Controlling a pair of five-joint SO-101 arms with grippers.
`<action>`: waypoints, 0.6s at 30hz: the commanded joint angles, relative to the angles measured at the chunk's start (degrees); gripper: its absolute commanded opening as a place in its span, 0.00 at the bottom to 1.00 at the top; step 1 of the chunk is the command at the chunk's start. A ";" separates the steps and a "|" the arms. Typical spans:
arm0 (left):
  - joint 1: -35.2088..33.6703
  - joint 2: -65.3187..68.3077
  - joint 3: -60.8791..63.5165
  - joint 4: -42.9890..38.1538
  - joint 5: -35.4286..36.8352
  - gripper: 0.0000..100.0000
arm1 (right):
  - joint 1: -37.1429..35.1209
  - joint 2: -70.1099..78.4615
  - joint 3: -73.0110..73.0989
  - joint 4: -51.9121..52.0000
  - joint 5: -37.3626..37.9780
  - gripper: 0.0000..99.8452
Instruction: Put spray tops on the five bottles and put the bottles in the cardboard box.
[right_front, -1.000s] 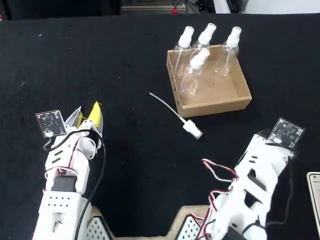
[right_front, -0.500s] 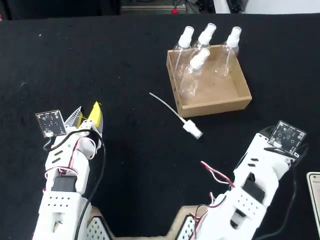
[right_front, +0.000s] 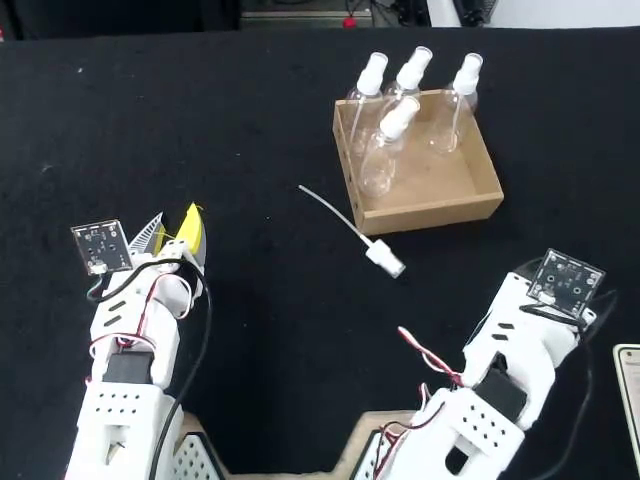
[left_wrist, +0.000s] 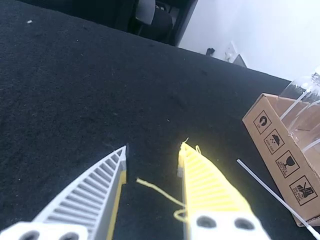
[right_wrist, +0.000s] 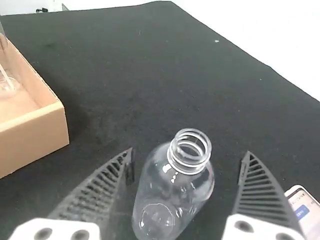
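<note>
**One uncapped bottle (right_wrist: 172, 195) between spread fingers**

We see it on the black table (right_front: 200, 120), the right gripper (right_wrist: 187, 154) parted either side without touching. The loose spray top (right_front: 384, 258) lies near the cardboard box (right_front: 430, 212) holding four capped bottles (right_front: 385, 140). The left gripper (left_wrist: 153, 148) gapes, empty.

I see the uncapped bottle (right_wrist: 174, 192) cut off at its base in the right wrist view, and the cardboard box (left_wrist: 282, 145) cropped in the left wrist view.
</note>
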 joint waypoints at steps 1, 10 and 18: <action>-0.22 -0.26 0.22 -1.41 -0.26 0.17 | 2.55 3.91 -6.99 1.67 0.70 0.29; -0.22 -0.26 0.22 -1.41 -0.26 0.17 | 2.81 23.16 -16.92 4.04 0.79 0.29; -0.22 -0.26 0.13 -1.41 -0.26 0.17 | 2.37 31.25 -14.64 -5.63 0.79 0.29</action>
